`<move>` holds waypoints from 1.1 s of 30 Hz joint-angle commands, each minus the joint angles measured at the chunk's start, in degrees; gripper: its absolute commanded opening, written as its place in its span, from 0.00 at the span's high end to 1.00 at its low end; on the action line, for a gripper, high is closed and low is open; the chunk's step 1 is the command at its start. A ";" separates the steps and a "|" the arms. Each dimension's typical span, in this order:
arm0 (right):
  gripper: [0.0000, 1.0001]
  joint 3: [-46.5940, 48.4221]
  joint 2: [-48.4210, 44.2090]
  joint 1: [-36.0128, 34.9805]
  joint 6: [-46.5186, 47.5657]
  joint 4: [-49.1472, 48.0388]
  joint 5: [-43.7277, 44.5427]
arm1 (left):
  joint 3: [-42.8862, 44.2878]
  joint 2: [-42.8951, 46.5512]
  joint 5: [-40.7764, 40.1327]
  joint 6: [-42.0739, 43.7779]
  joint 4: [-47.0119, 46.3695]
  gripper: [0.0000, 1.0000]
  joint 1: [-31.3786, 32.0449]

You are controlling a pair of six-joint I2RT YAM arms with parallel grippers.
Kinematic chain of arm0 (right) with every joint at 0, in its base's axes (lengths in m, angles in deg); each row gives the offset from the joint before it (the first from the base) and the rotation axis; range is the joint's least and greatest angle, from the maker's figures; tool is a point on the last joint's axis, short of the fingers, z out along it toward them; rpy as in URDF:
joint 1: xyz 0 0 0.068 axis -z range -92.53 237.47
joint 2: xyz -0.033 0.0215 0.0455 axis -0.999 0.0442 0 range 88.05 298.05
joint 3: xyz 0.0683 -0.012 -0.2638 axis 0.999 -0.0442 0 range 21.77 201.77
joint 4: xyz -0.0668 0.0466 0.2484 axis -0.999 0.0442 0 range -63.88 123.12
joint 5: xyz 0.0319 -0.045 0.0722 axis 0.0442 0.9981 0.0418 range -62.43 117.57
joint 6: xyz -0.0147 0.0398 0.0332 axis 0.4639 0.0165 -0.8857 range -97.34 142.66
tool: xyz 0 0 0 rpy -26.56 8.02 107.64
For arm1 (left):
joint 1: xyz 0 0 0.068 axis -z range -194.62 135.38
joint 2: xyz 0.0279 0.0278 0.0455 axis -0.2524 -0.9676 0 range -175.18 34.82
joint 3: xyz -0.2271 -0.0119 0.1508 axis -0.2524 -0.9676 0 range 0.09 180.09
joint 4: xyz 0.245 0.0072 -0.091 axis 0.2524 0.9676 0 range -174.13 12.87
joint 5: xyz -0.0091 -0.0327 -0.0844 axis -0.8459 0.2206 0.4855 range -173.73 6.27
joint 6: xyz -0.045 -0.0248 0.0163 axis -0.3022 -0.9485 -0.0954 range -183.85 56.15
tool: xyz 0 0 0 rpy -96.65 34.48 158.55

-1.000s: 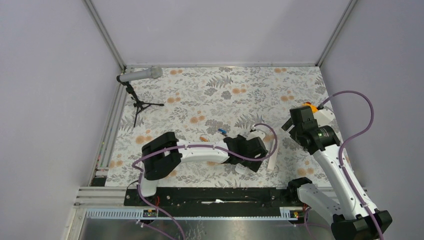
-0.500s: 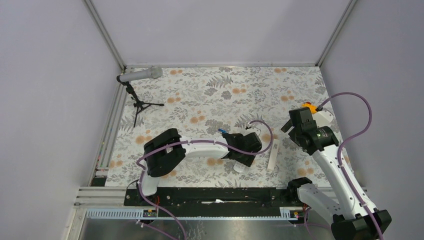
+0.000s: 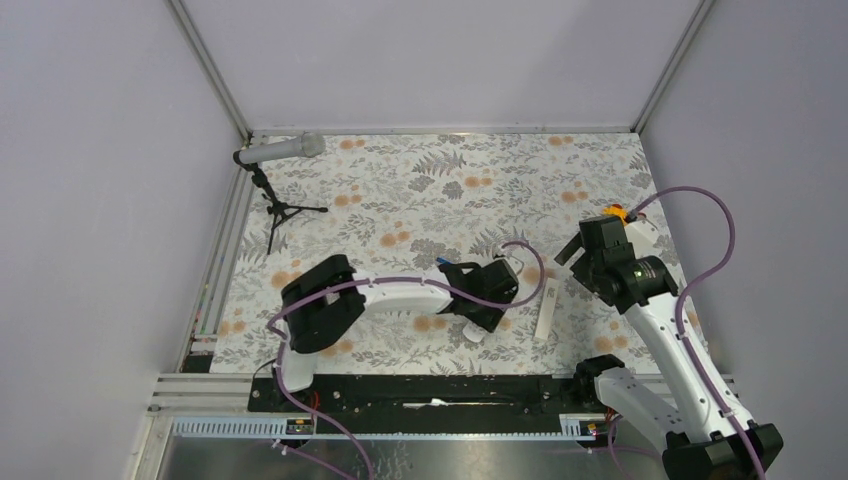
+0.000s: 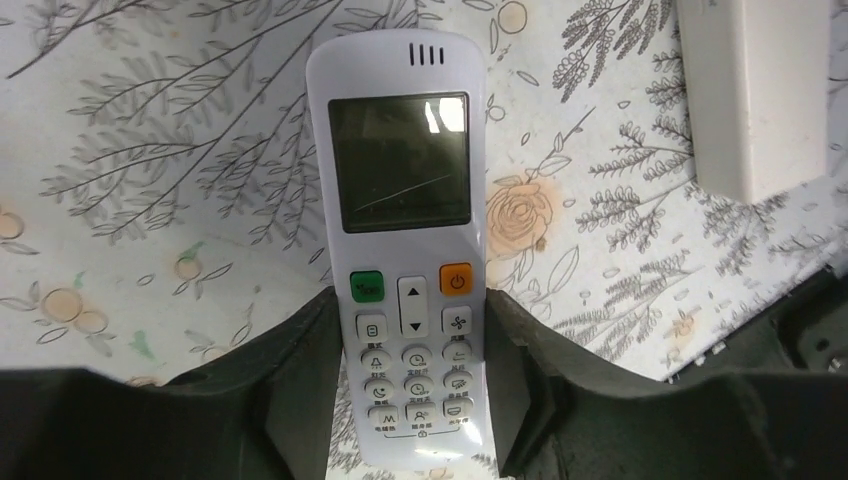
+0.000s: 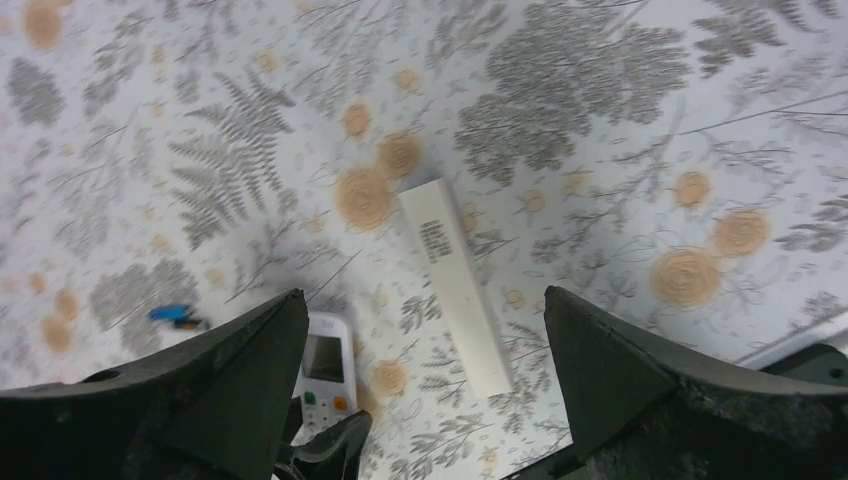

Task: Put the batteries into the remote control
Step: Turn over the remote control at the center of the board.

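The remote control [image 4: 405, 200] lies face up on the floral mat, screen at the far end and buttons near me. My left gripper [image 4: 410, 300] is shut on its button end, one black finger [image 4: 300, 380] pressed to each long side. From above, only the remote's white tip [image 3: 476, 336] pokes out below the left gripper [image 3: 487, 305]. A blue battery [image 3: 443, 263] lies on the mat just behind the left arm, also in the right wrist view [image 5: 170, 315]. My right gripper [image 5: 422, 295] hangs open above the mat, holding nothing, to the right of the remote [image 5: 325, 385].
A thin white strip [image 3: 545, 310] lies on the mat right of the remote, between the two grippers [image 5: 455, 285]. An orange toy car [image 3: 617, 212] sits behind the right gripper [image 3: 578, 258]. A microphone on a small tripod [image 3: 280, 150] stands at the back left.
My left gripper has closed from wide open onto the remote's sides, and its arm has drawn slightly left. The right gripper drifted a little left and stayed open.
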 commanded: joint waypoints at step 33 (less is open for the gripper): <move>0.00 0.52 -0.75 -7.89 -10.09 -72.71 -66.94 | -17.08 38.40 39.91 -50.47 -67.38 0.67 -31.79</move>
